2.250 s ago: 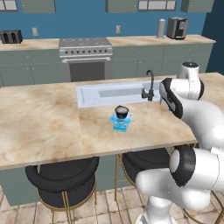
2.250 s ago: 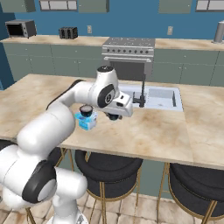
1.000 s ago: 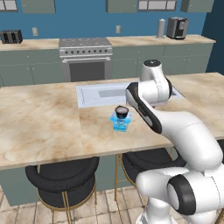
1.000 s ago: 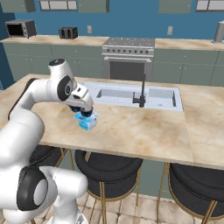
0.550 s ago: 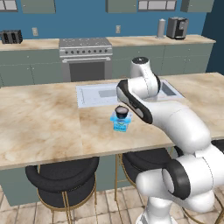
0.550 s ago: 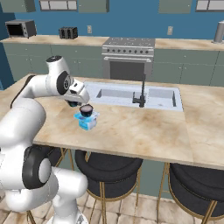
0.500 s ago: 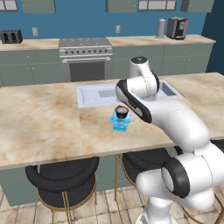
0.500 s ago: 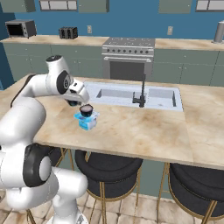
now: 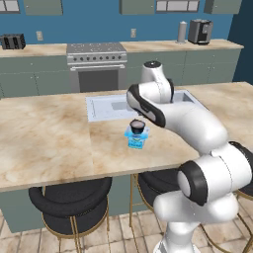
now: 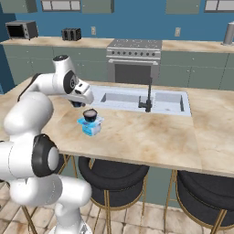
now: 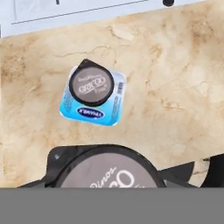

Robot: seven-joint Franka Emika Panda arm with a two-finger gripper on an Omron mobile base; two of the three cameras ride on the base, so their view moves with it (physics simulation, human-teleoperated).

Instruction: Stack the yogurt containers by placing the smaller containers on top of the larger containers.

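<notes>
Hovering left of the stack, the gripper [image 10: 77, 103] seems clamped on a second dark cup [image 11: 109, 168], jaws partly apart around it; on the counter [image 11: 175, 87], near the sink, one dark cup [image 11: 91, 85] sits centred atop the blue tub [image 11: 111, 113], its wider lid giving stable support.

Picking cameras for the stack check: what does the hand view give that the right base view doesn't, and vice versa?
Hand view: a top-down look at the printed lid of the dark cup, plus a second dark cup close up at the bottom, apparently held.
Right base view: the claw up beside the stack, the faucet, stove and stools.
Both: the dark cup sitting on the blue tub, on the marble counter near the sink.
</notes>
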